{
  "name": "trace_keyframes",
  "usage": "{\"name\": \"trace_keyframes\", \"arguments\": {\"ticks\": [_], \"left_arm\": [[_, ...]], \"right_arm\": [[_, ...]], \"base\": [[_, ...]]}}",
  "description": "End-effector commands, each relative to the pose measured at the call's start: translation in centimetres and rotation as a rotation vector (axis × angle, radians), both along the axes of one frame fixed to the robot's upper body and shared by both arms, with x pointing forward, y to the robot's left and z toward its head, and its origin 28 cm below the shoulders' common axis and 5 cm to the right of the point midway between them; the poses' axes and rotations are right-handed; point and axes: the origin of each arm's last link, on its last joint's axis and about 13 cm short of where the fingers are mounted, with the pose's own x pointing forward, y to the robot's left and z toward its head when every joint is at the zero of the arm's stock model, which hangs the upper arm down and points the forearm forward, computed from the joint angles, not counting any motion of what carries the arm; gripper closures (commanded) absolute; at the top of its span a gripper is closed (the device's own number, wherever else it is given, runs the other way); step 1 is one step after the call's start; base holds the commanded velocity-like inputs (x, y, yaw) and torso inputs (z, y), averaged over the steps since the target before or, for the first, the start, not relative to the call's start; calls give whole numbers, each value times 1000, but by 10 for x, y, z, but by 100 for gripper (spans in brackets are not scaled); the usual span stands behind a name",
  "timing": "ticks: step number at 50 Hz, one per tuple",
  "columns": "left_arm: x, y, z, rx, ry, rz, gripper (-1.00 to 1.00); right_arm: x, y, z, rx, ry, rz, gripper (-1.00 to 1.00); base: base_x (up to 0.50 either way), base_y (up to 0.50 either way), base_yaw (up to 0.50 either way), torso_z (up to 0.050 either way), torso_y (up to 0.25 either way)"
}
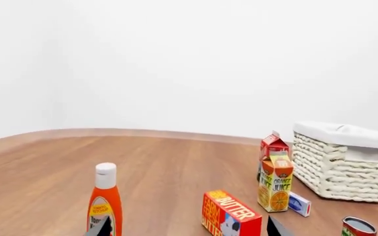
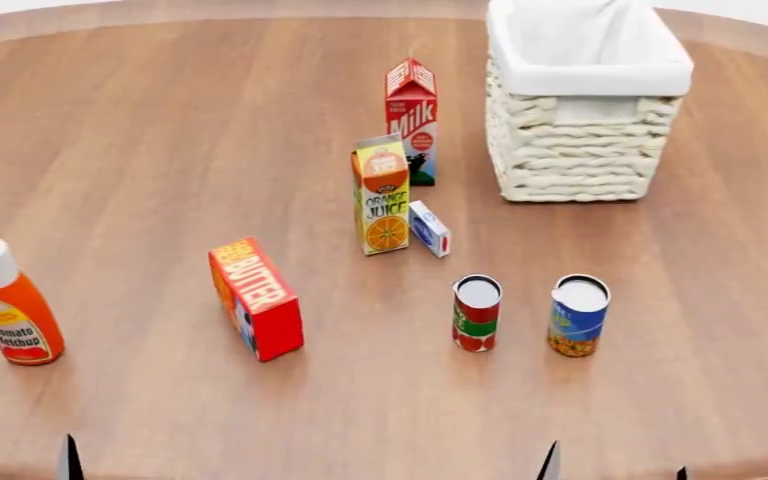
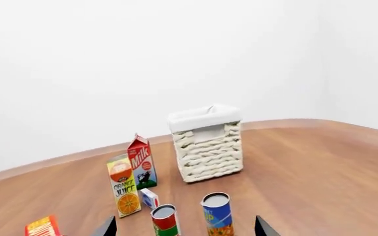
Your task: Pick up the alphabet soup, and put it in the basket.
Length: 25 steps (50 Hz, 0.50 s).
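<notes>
The alphabet soup (image 2: pixel 579 315) is a blue and yellow can with a pale top, standing upright at the front right of the wooden table; it also shows in the right wrist view (image 3: pixel 217 215). The basket (image 2: pixel 584 150), cream woven wicker with a white lining, stands behind it at the far right, and shows in both wrist views (image 3: pixel 207 152) (image 1: pixel 343 169). My right gripper (image 3: pixel 184 230) is open and empty, and sits at the table's near edge (image 2: pixel 615 470), short of the can. My left gripper (image 1: pixel 187 231) is open and empty at the near left; both fingertips show in the head view.
A red and green can (image 2: pixel 476 313) stands just left of the soup. A butter box (image 2: pixel 256 298) and a ketchup bottle (image 2: pixel 13 318) are to the left. An orange juice carton (image 2: pixel 383 195), a milk carton (image 2: pixel 411 118) and a small blue-white box (image 2: pixel 430 229) stand mid-table.
</notes>
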Motion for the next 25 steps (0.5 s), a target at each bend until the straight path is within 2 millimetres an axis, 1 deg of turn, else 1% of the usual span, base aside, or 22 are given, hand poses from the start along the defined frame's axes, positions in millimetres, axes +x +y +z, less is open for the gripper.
{"name": "trace_keyframes", "arguments": {"ticks": [1, 25], "left_arm": [[-1, 3, 3, -13, -15, 24, -100], [-1, 3, 2, -9, -18, 21, -100]], "right_arm": [[1, -4, 2, 22, 2, -27, -100], [0, -3, 2, 17, 7, -25, -100]], "base": [[0, -102, 0, 0, 0], [0, -97, 0, 0, 0]]}}
